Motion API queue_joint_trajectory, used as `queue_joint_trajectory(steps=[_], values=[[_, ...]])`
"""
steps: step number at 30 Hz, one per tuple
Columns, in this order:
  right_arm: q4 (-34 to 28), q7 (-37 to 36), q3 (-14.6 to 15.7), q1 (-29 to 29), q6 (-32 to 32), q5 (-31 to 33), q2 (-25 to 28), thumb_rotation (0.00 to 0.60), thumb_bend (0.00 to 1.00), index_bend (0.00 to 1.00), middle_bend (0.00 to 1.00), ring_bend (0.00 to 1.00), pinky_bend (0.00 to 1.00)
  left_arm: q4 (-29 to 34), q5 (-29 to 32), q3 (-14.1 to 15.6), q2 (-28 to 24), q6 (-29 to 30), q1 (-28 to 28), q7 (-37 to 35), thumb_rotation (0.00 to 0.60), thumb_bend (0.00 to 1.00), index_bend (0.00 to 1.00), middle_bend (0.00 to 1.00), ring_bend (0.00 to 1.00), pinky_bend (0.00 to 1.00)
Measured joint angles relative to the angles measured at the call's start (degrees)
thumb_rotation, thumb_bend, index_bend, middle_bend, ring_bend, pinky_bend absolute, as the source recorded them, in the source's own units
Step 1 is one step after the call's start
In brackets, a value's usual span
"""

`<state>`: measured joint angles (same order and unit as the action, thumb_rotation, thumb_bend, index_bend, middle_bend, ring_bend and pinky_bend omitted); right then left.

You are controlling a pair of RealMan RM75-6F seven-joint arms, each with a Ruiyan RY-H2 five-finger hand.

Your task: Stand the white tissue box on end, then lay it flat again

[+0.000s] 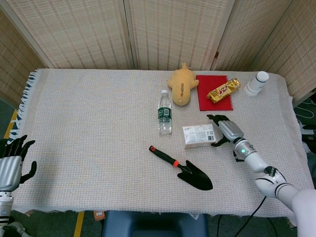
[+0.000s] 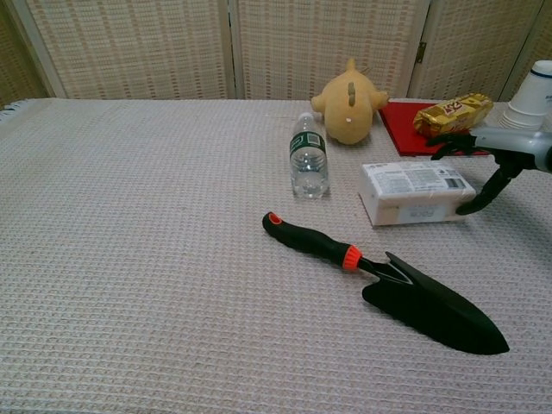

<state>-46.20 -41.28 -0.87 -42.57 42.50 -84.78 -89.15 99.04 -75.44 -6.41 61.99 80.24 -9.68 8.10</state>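
The white tissue box (image 1: 198,136) (image 2: 417,191) lies flat on the woven cloth, right of the table's middle, its printed side up. My right hand (image 1: 228,131) (image 2: 492,164) hovers at the box's right end with its fingers spread. The thumb reaches toward the front corner and the other fingers toward the back corner. It holds nothing, and I cannot tell whether a fingertip touches the box. My left hand (image 1: 11,165) hangs off the table's near left edge, fingers apart and empty; the chest view does not show it.
A water bottle (image 1: 165,113) (image 2: 308,159) stands just left of the box. A black trowel (image 1: 182,169) (image 2: 388,280) with an orange-ringed handle lies in front of it. Behind are a yellow plush toy (image 1: 181,85), a red mat (image 1: 212,98), a gold snack pack (image 1: 223,90) and stacked cups (image 1: 256,83).
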Motion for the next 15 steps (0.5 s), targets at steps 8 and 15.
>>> queue_joint_trajectory(steps=[8, 15], values=[[-13.1, -0.6, 0.6, 3.7, 6.5, -0.9, 9.3, 0.6, 0.0, 0.0, 0.04, 0.0, 0.0, -0.1, 0.1, -0.1, -0.1, -0.1, 0.0, -0.6, 0.6, 0.49, 0.16, 0.0, 0.0, 0.09], [-27.1, 7.7, 0.7, 14.1, 25.7, 0.2, 16.3, 0.6, 0.0, 0.0, 0.04, 0.04, 0.0, -0.5, 0.5, -0.1, 0.2, -0.7, -0.3, -0.6, 0.6, 0.48, 0.16, 0.0, 0.0, 0.09]])
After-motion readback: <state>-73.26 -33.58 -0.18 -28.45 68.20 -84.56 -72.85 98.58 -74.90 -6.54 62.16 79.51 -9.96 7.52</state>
